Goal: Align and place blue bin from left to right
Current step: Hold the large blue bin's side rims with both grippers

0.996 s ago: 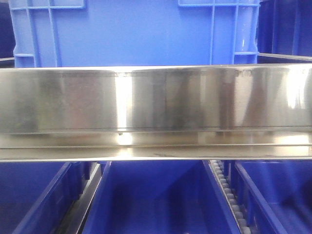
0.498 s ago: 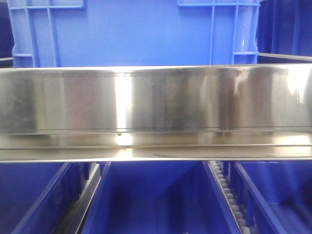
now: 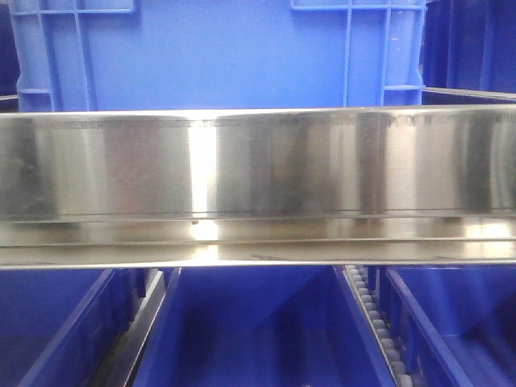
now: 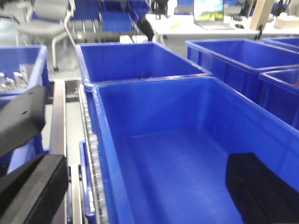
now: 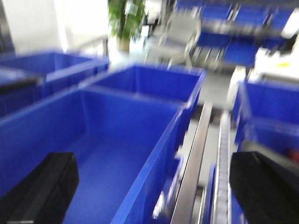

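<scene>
The blue bin [image 3: 218, 56] stands on the shelf behind the steel rail, its ribbed corners showing at both sides. In the left wrist view the same blue bin [image 4: 187, 154] lies open and empty below me. My left gripper [image 4: 145, 186] is open and straddles its left wall [image 4: 105, 154], with one finger [image 4: 28, 186] outside and the other finger [image 4: 257, 186] inside. My right gripper [image 5: 154, 186] is open too, straddling the blue bin's [image 5: 93, 154] right wall [image 5: 161, 158]. One black finger [image 5: 42, 191] is inside and the other finger [image 5: 266, 186] hangs over the track.
A shiny steel rail [image 3: 258, 161] crosses the front view. Darker blue bins [image 3: 258, 322] and a roller track [image 3: 375, 322] lie below it. Another bin [image 4: 135, 60] stands right behind the held one, more bins [image 4: 233, 56] to the right. Roller rails [image 4: 91, 149] [image 5: 222, 154] flank both sides.
In the front view the blue bin has shifted slightly to the left and a little upward. The steel rail and the lower bins stay where they were.
</scene>
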`<state>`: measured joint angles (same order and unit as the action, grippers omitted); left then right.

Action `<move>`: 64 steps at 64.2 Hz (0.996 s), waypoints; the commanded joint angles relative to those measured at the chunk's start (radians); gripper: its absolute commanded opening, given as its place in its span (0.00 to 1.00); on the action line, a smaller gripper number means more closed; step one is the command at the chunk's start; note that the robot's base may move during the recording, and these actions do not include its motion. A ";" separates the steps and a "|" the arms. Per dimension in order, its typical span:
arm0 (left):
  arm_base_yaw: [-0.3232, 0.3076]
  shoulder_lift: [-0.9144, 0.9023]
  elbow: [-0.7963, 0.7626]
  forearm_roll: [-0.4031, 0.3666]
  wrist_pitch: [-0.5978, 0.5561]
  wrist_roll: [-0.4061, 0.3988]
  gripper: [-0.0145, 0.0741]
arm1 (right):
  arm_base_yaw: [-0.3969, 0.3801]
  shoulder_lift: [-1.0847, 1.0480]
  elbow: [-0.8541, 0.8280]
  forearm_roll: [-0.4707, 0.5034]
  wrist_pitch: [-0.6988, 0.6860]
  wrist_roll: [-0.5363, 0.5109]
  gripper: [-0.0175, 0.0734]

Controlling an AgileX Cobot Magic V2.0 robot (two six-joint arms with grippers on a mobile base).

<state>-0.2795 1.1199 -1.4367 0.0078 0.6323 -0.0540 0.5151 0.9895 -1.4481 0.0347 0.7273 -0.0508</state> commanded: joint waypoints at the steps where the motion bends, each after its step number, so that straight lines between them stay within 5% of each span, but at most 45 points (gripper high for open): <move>1: -0.006 0.065 -0.083 -0.014 0.049 0.001 0.81 | 0.007 0.118 -0.109 -0.014 0.106 -0.012 0.82; 23: 0.016 0.396 -0.458 0.011 0.420 0.001 0.80 | 0.003 0.538 -0.506 -0.077 0.489 0.137 0.82; 36: 0.078 0.559 -0.652 -0.008 0.581 0.001 0.80 | -0.016 0.712 -0.719 -0.060 0.494 0.167 0.82; 64: 0.085 0.775 -0.802 -0.102 0.589 0.001 0.80 | -0.073 0.856 -0.764 0.037 0.494 0.182 0.82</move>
<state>-0.1926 1.8735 -2.2276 -0.0787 1.2266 -0.0540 0.4437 1.8320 -2.2032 0.0636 1.2313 0.1310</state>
